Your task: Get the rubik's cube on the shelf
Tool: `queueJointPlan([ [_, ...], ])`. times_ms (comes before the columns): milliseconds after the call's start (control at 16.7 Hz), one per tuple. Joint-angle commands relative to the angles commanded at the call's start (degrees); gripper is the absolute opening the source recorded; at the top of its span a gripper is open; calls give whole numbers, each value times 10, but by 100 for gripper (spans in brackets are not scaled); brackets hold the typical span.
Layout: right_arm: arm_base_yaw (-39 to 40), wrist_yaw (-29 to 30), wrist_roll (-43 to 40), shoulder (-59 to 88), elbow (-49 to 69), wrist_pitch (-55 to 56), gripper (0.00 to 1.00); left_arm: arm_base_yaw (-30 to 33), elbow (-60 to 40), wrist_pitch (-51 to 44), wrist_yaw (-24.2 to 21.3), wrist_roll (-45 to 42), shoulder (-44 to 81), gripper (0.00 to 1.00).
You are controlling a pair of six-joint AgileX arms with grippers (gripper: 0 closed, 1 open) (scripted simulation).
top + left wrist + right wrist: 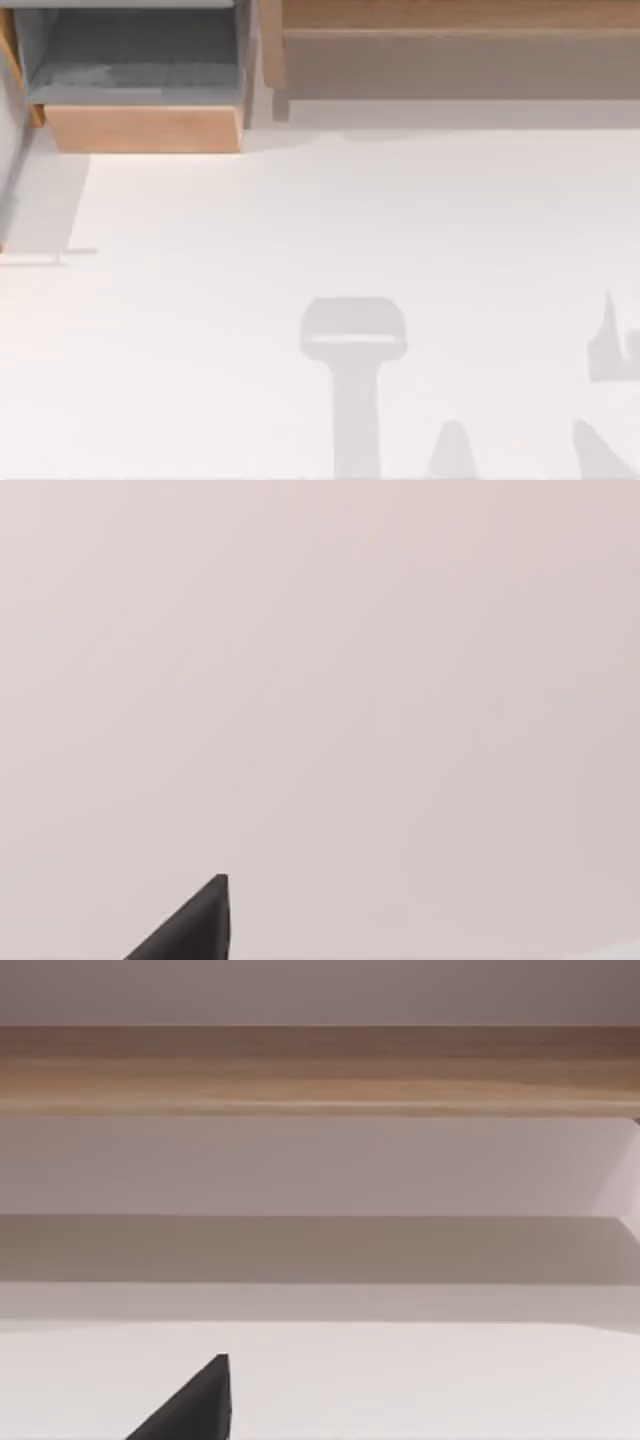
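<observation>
The rubik's cube is out of view. The shelf [460, 62] runs along the table's back edge from the middle to the right, a long brown piece with a lighter board on top and a dull grey-brown shadow beneath. In the right wrist view its wooden board [320, 1070] crosses the picture well ahead of my right gripper [190, 1408], of which a dark tip shows above the white table. My left gripper [190, 928] also shows as a dark tip, over bare pale surface.
A shorter light-wood compartment [145, 128] with grey inner walls stands at the back left. The white table [250, 250] carries grey arm shadows [355, 345] near the front middle and front right.
</observation>
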State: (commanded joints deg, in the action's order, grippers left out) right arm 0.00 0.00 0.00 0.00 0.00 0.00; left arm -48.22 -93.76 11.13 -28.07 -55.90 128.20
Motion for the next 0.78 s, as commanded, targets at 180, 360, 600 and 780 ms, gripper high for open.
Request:
queueJointPlan([
  [180, 0, 0, 0, 0, 0, 0, 100, 49, -137, -241, 41, 49, 20, 100],
  [360, 0, 0, 0, 0, 0, 0, 100, 106, -263, -470, 83, 88, 39, 100],
  [600, 0, 0, 0, 0, 0, 0, 100, 182, -395, -718, 137, 122, 77, 100],
  [780, 0, 0, 0, 0, 0, 0, 100, 229, -462, -842, 171, 138, 113, 100],
])
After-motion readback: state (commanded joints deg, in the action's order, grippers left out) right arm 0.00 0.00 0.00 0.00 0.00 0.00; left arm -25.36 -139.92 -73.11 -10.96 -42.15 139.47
